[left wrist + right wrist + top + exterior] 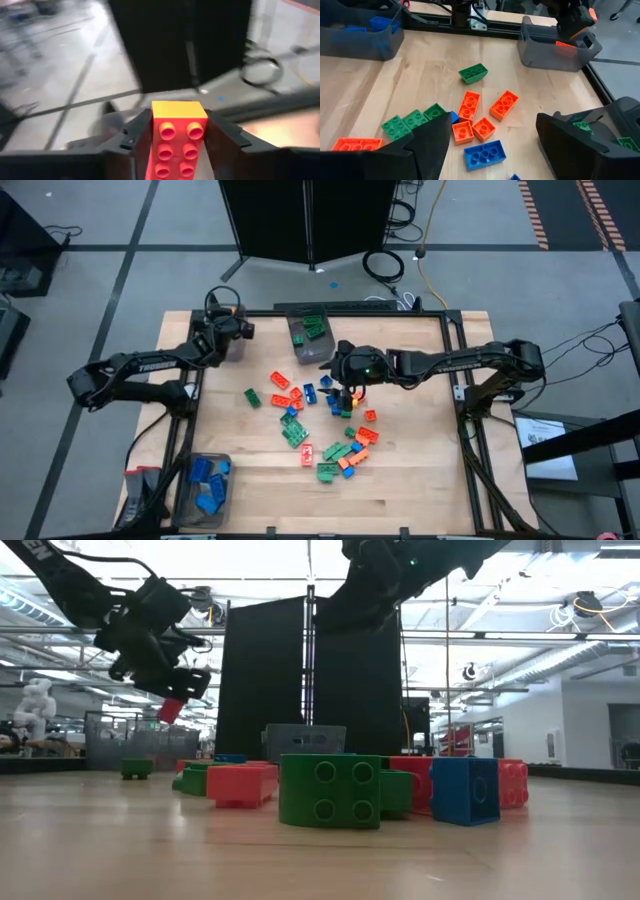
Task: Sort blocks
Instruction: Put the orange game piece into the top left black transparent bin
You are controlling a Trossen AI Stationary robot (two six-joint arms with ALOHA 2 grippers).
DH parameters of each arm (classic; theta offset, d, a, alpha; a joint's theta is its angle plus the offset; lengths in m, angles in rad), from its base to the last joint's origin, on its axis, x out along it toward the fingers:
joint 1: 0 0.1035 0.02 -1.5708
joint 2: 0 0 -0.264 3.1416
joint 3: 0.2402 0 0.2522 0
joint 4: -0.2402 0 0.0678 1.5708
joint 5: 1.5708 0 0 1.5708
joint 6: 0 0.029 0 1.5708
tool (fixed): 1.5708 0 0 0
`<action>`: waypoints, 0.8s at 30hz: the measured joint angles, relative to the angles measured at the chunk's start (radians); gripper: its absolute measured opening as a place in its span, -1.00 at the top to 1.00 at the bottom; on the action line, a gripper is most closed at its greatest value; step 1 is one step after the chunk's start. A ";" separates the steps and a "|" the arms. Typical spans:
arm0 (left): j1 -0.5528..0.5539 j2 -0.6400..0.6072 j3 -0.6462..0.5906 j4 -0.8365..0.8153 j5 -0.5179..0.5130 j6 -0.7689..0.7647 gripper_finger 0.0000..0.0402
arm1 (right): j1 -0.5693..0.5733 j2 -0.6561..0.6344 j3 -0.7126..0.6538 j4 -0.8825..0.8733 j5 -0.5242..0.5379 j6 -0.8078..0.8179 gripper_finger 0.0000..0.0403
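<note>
I hold an orange block [179, 142] in my left gripper [228, 330], which hovers over a dark bin [547, 50] at the table's far left. A patch of orange [563, 44] shows inside that bin. Loose orange, green and blue blocks [325, 435] lie, some on their sides, in a scattered pile at mid-table. My right gripper [343, 375] hangs open above the pile's far part, fingers wide apart over a blue block [485, 152] and touching nothing. My left gripper pinches the orange block by its two long sides [156, 135] between its two fingers [137, 142], which lie along the block. The studded top faces the wrist camera and the far end sticks out past the fingertips. The block [172, 710] is lifted clear, above the bin.
A bin holding green blocks [307, 335] stands at the far middle. Another with blue blocks [205, 485] stands at the near left corner. A black rail frames the table [455, 420]. Bare wood lies along the near edge and right side.
</note>
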 joint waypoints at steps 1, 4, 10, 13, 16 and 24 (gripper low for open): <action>0.000 0.000 0.000 -0.001 0.042 0.023 0.18 | 0.001 0.000 0.000 -0.003 0.000 0.005 -0.42; 0.000 0.000 0.000 -0.003 0.109 0.083 -0.03 | 0.005 0.000 0.000 -0.020 0.000 0.015 -0.42; -0.001 0.000 0.000 -0.025 0.113 0.180 -0.36 | 0.022 0.000 0.000 -0.038 -0.001 0.017 -0.42; -0.009 0.000 0.000 -0.041 0.155 0.157 -0.45 | 0.028 0.000 0.000 -0.038 -0.001 0.017 -0.42; -0.025 0.000 0.000 -0.039 0.334 0.160 -0.47 | 0.033 0.000 0.000 -0.045 -0.001 0.017 -0.42; -0.154 0.000 0.000 -0.101 0.949 0.358 -0.48 | 0.032 0.000 0.000 -0.081 -0.001 0.017 -0.42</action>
